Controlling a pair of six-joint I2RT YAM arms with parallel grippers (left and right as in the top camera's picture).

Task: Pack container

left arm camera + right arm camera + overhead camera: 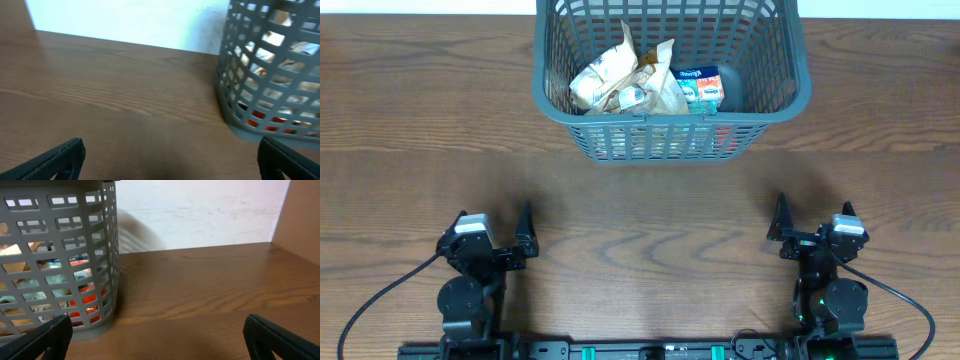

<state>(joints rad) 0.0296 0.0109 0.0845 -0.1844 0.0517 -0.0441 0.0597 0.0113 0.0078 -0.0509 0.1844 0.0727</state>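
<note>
The container [790, 95], a dark grey lattice basket, stands at the far middle of the table. It holds several snack packets [640, 80], tan, white and blue ones, with something red low at its front. It also shows in the left wrist view [235, 90] at the right and in the right wrist view [105, 255] at the left. My left gripper [525, 228] is open and empty near the front left, well short of the basket; its fingers [167, 157] frame bare wood. My right gripper [780, 225] is open and empty near the front right [157, 335].
The brown wooden table [640, 210] stretches between the basket and both arms. A pale wall [200, 215] rises behind the table's far edge. Black cables [370, 300] trail from the cameras on the grippers toward the front edge.
</note>
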